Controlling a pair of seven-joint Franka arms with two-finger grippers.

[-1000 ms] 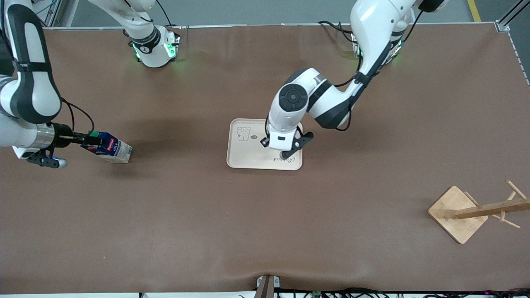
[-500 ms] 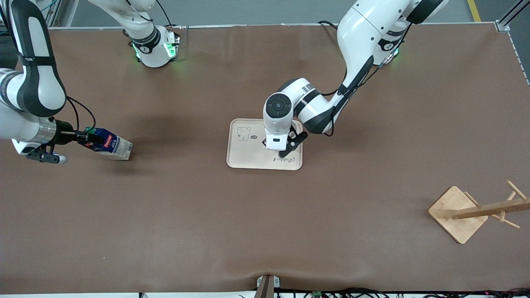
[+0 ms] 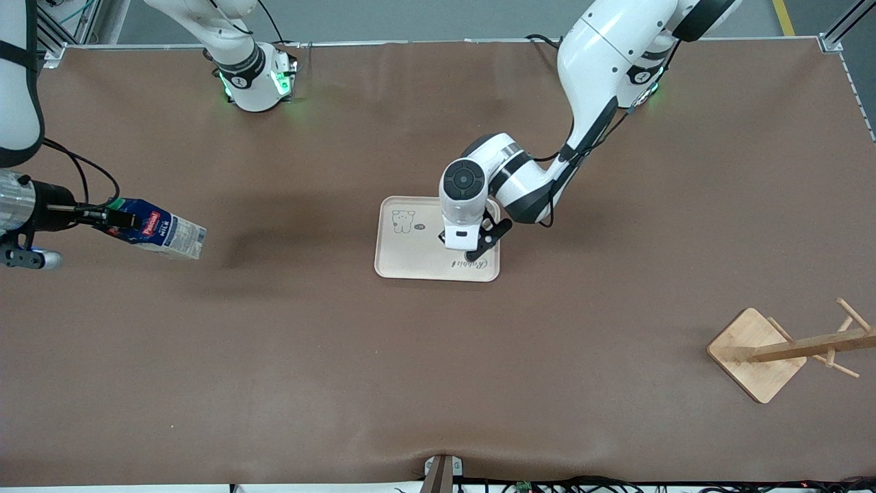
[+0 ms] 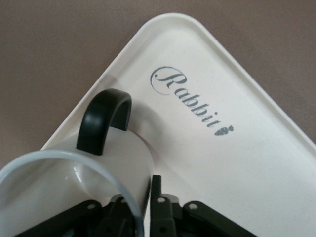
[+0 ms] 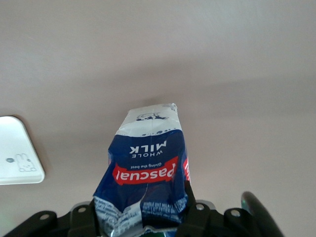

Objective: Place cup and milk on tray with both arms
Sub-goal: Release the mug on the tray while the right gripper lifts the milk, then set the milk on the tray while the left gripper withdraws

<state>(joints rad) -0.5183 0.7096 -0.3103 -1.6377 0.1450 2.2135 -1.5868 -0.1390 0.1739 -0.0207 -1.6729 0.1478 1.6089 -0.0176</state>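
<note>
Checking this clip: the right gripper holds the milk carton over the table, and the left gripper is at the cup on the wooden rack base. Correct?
One error: the cup is on the cream tray, not the wooden rack base, as the left wrist view shows. The right gripper does hold the milk carton over the table, and the left gripper is at the cup.

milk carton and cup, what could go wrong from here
1. The right gripper pinches the milk at its cap end, tilted, off the table; the carton looks squashed, so it might slip or crumple further in transit.
2. The cup sits near the tray corner with the left gripper straddling its wall; lifting away carelessly could drag or tip it.
3. Both arms may crowd over the tray.
</note>
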